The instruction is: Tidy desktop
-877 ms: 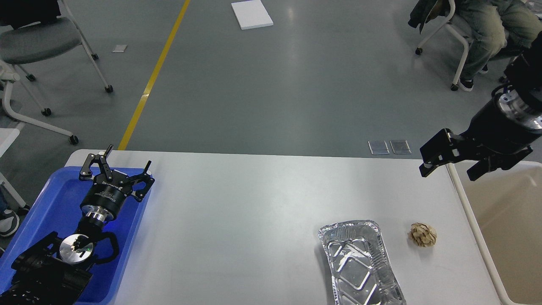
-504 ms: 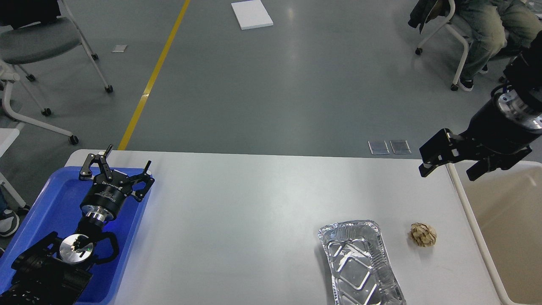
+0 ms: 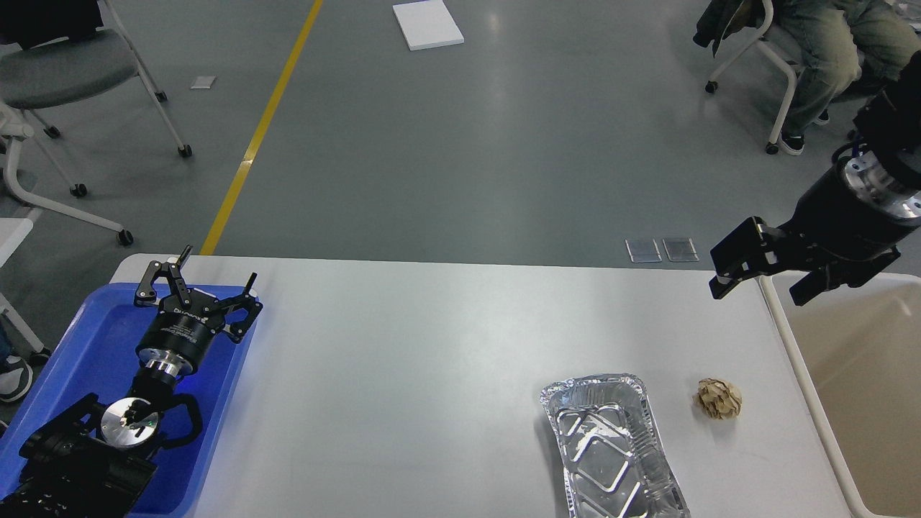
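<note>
The white-grey desktop [image 3: 417,374] fills the lower part of the head view. On it, at the front right, lie an empty foil tray [image 3: 608,450] and a crumpled brown paper ball [image 3: 718,398] just to its right. My left gripper [image 3: 200,272] is open and empty above the far end of the blue tray [image 3: 72,338] at the desktop's left edge. My right gripper [image 3: 763,284] is open and empty, raised over the desktop's far right corner, next to the rim of the beige bin [image 3: 863,374].
The beige bin stands against the desktop's right edge. Beyond the desktop are grey floor with a yellow line [image 3: 259,133], office chairs at the left [image 3: 65,72], and a seated person on a chair at the far right [image 3: 820,43].
</note>
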You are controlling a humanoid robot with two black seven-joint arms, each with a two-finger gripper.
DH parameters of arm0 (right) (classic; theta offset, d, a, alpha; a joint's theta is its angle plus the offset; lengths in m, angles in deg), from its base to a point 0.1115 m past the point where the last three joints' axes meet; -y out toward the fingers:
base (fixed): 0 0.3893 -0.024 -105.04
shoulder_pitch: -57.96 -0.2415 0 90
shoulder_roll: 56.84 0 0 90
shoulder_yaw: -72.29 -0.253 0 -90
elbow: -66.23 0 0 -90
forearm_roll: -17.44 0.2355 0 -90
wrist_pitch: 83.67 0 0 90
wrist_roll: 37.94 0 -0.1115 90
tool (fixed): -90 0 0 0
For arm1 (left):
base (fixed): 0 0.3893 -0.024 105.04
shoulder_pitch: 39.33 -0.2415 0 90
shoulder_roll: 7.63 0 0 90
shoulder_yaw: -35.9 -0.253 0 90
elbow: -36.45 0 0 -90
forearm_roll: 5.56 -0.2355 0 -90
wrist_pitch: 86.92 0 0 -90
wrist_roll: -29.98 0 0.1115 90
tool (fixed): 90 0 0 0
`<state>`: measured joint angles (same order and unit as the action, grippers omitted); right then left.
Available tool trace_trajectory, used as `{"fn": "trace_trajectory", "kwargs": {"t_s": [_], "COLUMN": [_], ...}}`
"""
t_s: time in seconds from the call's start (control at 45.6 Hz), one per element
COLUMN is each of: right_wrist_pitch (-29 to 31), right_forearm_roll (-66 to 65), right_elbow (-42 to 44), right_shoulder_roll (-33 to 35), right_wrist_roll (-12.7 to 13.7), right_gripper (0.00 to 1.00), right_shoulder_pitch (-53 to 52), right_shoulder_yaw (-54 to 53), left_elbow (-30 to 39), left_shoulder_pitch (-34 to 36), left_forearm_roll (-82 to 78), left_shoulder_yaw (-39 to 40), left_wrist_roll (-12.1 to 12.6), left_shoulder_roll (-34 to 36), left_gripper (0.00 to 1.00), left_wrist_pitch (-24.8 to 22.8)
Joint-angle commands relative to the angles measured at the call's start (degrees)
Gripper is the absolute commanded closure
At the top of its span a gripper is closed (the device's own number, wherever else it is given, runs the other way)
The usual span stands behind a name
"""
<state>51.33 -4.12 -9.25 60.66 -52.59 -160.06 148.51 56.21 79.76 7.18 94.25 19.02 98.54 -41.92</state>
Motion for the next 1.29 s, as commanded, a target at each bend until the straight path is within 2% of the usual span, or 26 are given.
{"fn": "trace_trajectory", "kwargs": {"t_s": [0.0, 0.68, 0.921, 1.118, 1.272], "right_wrist_pitch": [0.0, 0.0, 0.0, 0.0, -2.8], "right_forearm_roll": [0.03, -0.15, 7.14, 8.73, 7.85], "right_elbow": [1.91, 3.5, 8.59, 9.21, 7.28], "right_shoulder_roll": [-0.16, 2.3, 2.47, 3.62, 3.53], "right_wrist_roll": [-0.02, -0.02, -0.02, -0.02, 0.07], "right_gripper": [0.0, 0.0, 0.0, 0.0, 0.0], "right_shoulder_pitch": [1.11, 4.72, 5.42, 5.59, 6.38], "right_shoulder_yaw": [-0.46, -0.02, 0.15, 1.12, 4.28], "left_elbow": [0.02, 0.02, 0.02, 0.02, 0.02], "left_shoulder_pitch": [0.0, 0.0, 0.0, 0.0, 0.0], "left_forearm_roll": [0.0, 0.0, 0.0, 0.0, 0.0], "left_shoulder_yaw": [-0.08, -0.08, 0.0, 0.0, 0.0], "left_wrist_roll": [0.06, 0.06, 0.06, 0.06, 0.06], "left_shoulder_roll": [0.0, 0.0, 0.0, 0.0, 0.0], "left_gripper": [0.0, 0.0, 0.0, 0.0, 0.0], "left_wrist_pitch": [0.0, 0.0, 0.0, 0.0, 0.0]}}
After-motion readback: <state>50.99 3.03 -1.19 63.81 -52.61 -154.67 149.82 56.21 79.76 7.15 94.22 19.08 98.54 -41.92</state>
